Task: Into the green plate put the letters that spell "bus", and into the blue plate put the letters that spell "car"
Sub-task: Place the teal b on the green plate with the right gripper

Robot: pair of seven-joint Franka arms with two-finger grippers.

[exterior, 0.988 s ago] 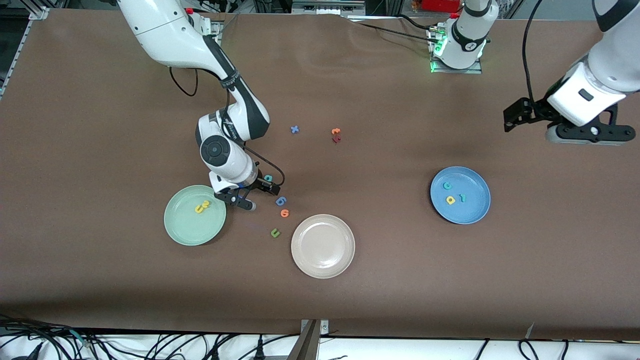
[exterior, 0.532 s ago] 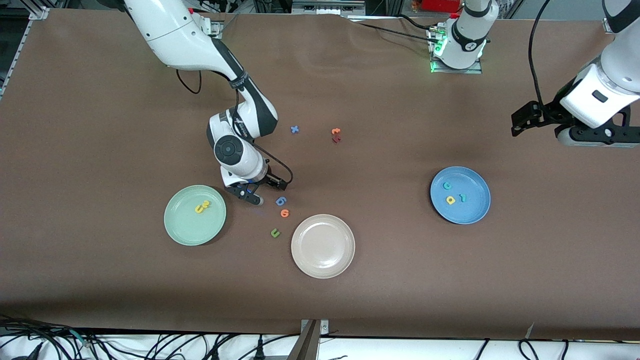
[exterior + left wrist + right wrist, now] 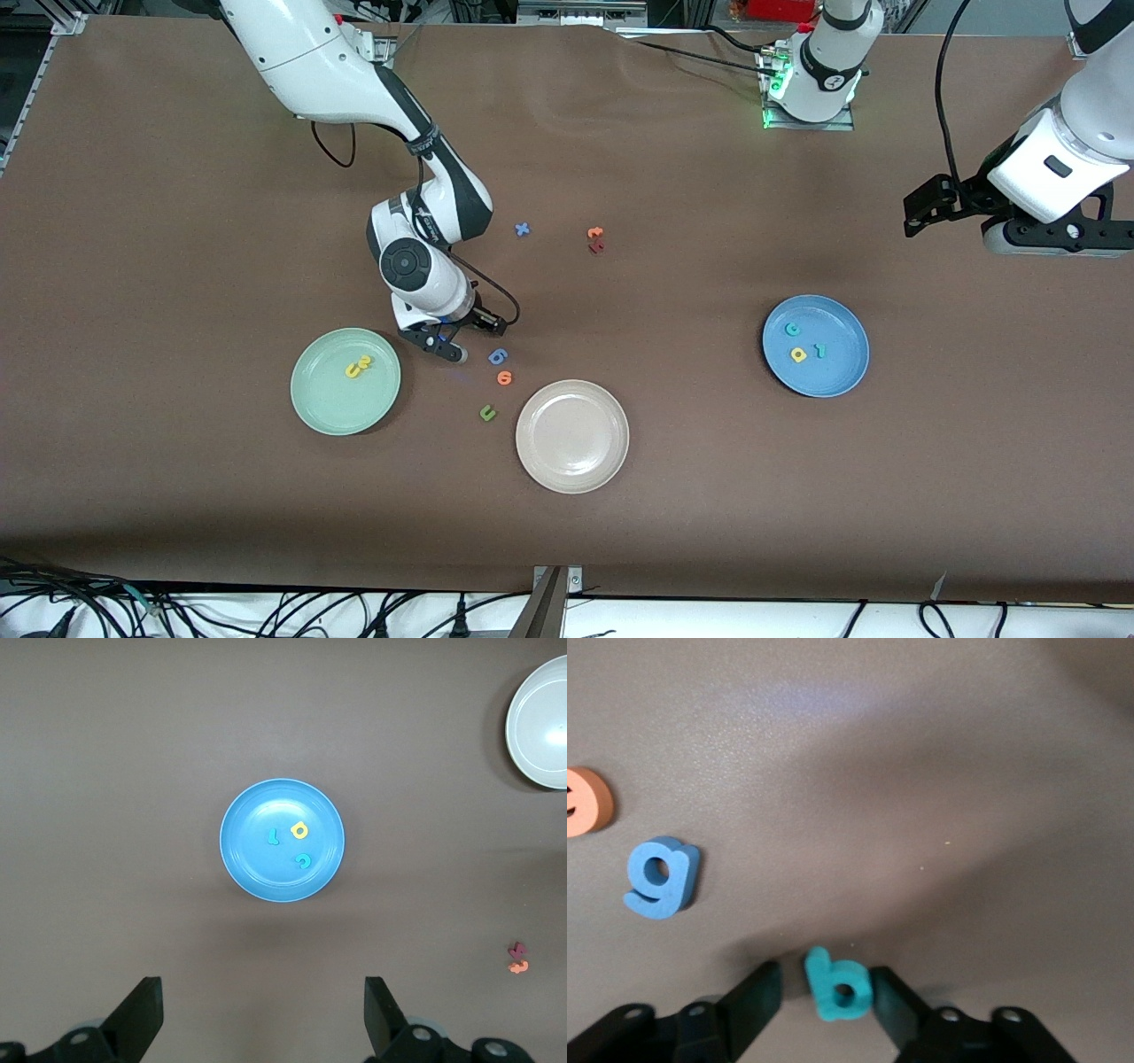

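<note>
The teal b (image 3: 840,985) lies flat on the table between the fingers of my right gripper (image 3: 827,992). One finger touches it; a small gap remains at the other. In the front view this gripper (image 3: 456,341) is low beside the green plate (image 3: 319,408) and hides the b. A yellow u (image 3: 353,370) and a yellow s (image 3: 363,361) lie in that plate. The blue plate (image 3: 837,381) holds the teal c (image 3: 793,329), yellow a (image 3: 798,355) and teal r (image 3: 819,351). My left gripper (image 3: 264,1019) waits open and empty, high over the table beside the blue plate (image 3: 257,868).
A beige plate (image 3: 572,474) sits nearer the camera, between the two coloured plates. A blue 6-like letter (image 3: 498,356), an orange one (image 3: 505,378) and a dark green u (image 3: 486,412) lie beside the right gripper. Farther off lie a blue x (image 3: 523,229) and orange and dark red letters (image 3: 595,239).
My right gripper moved from the green plate's rim over to the teal b, came down around it, and its fingers have drawn in. The left arm shifted slightly toward its end of the table.
</note>
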